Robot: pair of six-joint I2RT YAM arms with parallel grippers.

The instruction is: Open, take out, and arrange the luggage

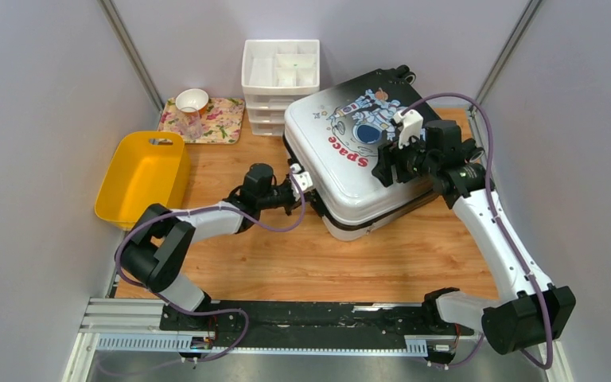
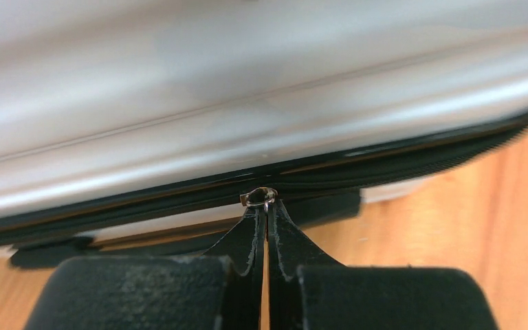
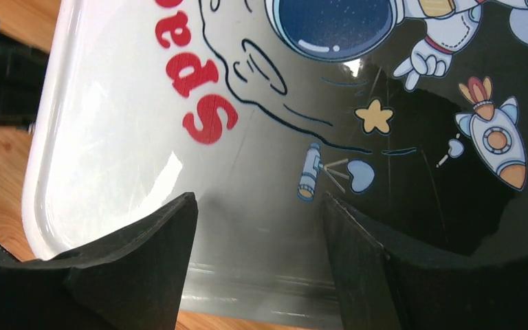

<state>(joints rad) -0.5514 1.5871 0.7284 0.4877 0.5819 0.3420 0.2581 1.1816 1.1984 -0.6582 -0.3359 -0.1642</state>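
Wooden table; luggage beside left tool, under right tool

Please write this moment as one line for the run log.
left gripper: shut on zipper pull | right gripper: open above luggage | lid: down

A walled-in wooden tabletop

We see plain pale grey walls on three sides, metal corner posts at the back, and a light wooden tabletop between them, evenly lit, with metal rails along its near edge.
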